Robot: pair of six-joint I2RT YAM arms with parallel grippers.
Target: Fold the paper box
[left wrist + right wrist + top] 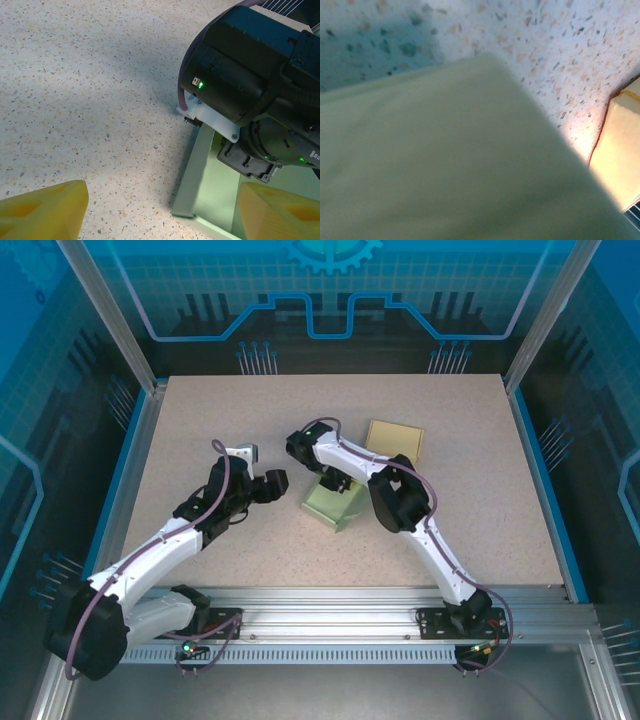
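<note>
- The pale green paper box [338,508] sits mid-frame in the top view. The right gripper [333,482] is down on it, and I can't tell whether its jaws are parted or closed.
- The left gripper [272,485] hangs just left of the box, spread wide and holding nothing. In its wrist view the box's near edge lies between its yellow fingertips [45,210].
- To my eye, closing there risks knocking the right arm's wrist [240,75], which is right above that edge.
- A sideways shove could slide the box or crumple a wall off its crease.
- The tan cardboard piece [395,440], to the upper right of the box, might get bumped.
</note>
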